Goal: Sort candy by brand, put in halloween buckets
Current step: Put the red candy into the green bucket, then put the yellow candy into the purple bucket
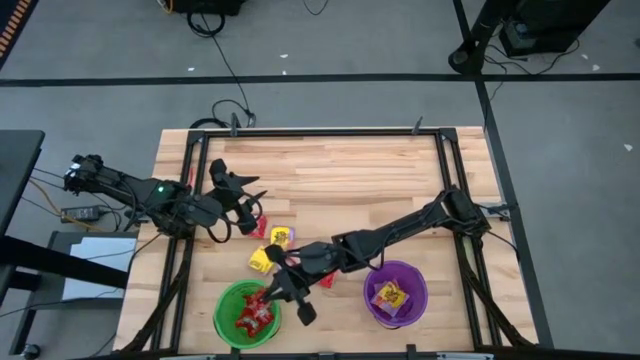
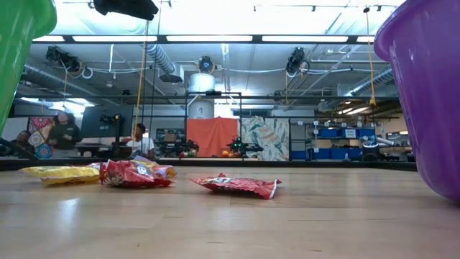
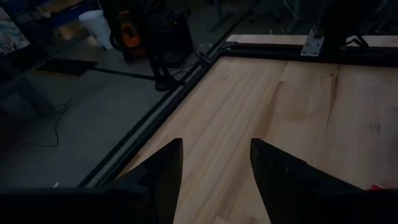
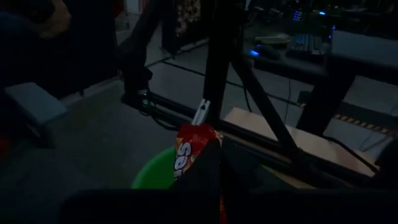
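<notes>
The green bucket [image 1: 247, 314] stands near the table's near edge with red packets inside. The purple bucket [image 1: 396, 293] stands to its right and holds a yellow packet [image 1: 390, 296]. My right gripper [image 1: 287, 293] hangs over the green bucket's right rim, shut on a red candy packet [image 4: 194, 148]. The green bucket [image 4: 154, 175] shows below that packet. Loose candy lies flat on the wood: yellow packets [image 1: 280, 237] [image 1: 260, 261] and red ones [image 1: 257, 226] [image 1: 326, 281]. My left gripper [image 1: 250, 205] waits open above the table's left part, touching nothing. My right gripper pinches the red candy packet between its two fingers, and the packet's free end [image 4: 198, 138] sticks out past the fingertips. The fingers slant down toward the table's near-left. The packet is lifted clear, over the green bucket's rim [image 4: 144, 177].
In the low view, yellow [image 2: 61, 173] and red [image 2: 133, 174] [image 2: 237, 185] packets lie on the wood between the green bucket [image 2: 21, 43] and the purple bucket [image 2: 431, 93]. A black frame [image 1: 190, 180] edges the table. Bare wood [image 1: 350, 180] spreads across the far half. People show in the room beyond.
</notes>
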Robot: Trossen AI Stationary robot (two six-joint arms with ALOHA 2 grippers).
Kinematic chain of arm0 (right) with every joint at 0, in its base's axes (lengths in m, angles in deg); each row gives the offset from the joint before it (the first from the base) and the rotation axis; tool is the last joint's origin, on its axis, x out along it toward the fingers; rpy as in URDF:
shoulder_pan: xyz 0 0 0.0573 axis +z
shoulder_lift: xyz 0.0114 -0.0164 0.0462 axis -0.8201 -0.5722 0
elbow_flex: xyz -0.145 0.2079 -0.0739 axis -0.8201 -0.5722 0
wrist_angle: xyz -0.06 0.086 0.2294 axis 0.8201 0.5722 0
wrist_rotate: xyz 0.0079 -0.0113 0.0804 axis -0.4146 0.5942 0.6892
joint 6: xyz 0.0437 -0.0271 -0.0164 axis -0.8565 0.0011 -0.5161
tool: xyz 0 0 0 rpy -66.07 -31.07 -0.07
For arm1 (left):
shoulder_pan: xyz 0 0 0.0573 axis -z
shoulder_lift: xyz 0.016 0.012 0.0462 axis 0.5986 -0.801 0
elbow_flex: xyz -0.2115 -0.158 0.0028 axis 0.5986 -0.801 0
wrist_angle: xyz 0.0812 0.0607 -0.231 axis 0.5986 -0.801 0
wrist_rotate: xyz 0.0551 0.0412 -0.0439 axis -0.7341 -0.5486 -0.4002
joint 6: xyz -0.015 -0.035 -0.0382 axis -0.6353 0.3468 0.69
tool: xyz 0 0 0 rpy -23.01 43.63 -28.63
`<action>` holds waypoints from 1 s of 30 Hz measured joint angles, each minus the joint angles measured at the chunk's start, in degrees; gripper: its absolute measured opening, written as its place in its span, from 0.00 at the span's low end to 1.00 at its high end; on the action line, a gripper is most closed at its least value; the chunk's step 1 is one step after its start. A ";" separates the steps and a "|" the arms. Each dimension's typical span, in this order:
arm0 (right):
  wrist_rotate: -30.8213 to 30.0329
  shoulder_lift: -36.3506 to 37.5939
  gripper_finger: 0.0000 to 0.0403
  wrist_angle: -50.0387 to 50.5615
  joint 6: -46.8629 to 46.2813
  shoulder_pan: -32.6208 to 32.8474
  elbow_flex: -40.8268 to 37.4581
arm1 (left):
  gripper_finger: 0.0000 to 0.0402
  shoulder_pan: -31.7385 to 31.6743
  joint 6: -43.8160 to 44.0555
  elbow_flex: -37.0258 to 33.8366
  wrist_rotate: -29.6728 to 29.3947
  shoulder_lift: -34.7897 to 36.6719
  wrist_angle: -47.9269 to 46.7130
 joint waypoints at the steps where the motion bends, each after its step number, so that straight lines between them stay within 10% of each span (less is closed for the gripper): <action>1: 0.42 -0.04 0.02 -0.34 -0.08 0.18 -0.02 | 0.48 0.00 0.00 0.00 0.02 -0.02 0.00; 30: 15.18 -0.09 0.26 4.51 -7.92 -0.72 -0.07 | 0.48 0.00 1.29 0.00 6.08 -0.04 1.14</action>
